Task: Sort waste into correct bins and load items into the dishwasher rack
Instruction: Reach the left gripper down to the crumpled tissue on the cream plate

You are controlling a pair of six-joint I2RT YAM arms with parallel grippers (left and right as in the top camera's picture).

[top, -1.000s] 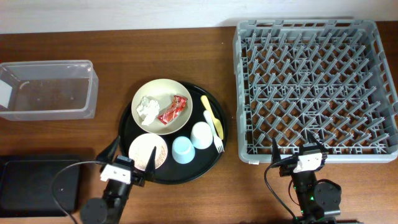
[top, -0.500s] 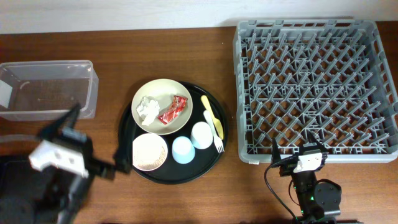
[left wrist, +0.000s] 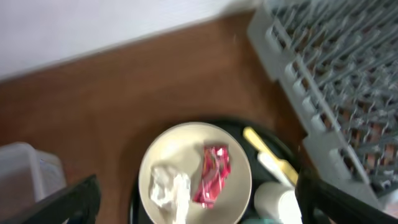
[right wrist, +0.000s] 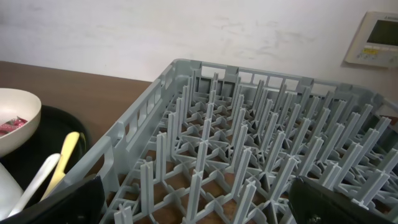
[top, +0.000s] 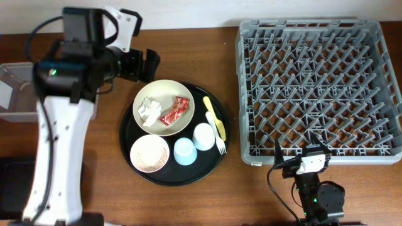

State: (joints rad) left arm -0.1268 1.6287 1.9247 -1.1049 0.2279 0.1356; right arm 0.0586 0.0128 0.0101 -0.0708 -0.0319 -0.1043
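Wooden table (top: 188,44), overhead: left gripper (top: 143,65), jaws spread and empty, hovers just beside the cream bowl (top: 164,91) holding tissue (top: 149,110) and wrapper (top: 176,110). The right gripper (top: 300,152) rests open before the rack (top: 320,81). Waste sorting seems in hand; the next move calls for a descent onto one scrap. Left wrist: blurred, bowl below. Right wrist: rack fills the view, fingertips cropped.

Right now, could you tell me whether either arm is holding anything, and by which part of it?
Nothing is held: the left gripper and the right gripper both have open, empty jaws.
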